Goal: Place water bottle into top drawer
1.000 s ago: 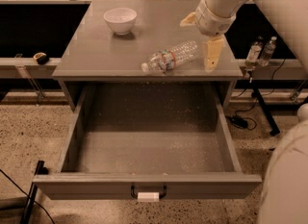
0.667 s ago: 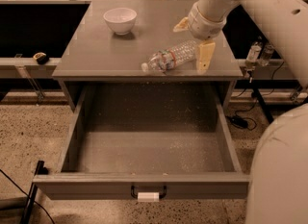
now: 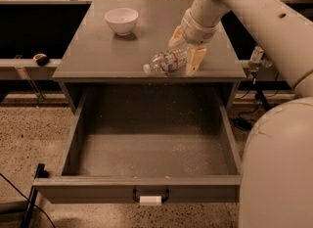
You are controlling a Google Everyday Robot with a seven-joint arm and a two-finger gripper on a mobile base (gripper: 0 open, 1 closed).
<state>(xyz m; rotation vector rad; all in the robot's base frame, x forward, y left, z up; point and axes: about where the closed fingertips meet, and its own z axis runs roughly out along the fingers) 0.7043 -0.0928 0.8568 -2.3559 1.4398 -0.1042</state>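
The water bottle (image 3: 165,61) lies on its side on the table (image 3: 98,51), near the front edge, cap pointing left. The gripper (image 3: 186,49) sits over its base end, fingers spread to either side, not yet pinching. Closing squarely across the ribbed body should hold best. Just below the edge, the top drawer (image 3: 146,148) stands pulled out, offering wide room for lowering. The bowl (image 3: 121,20) is well apart.
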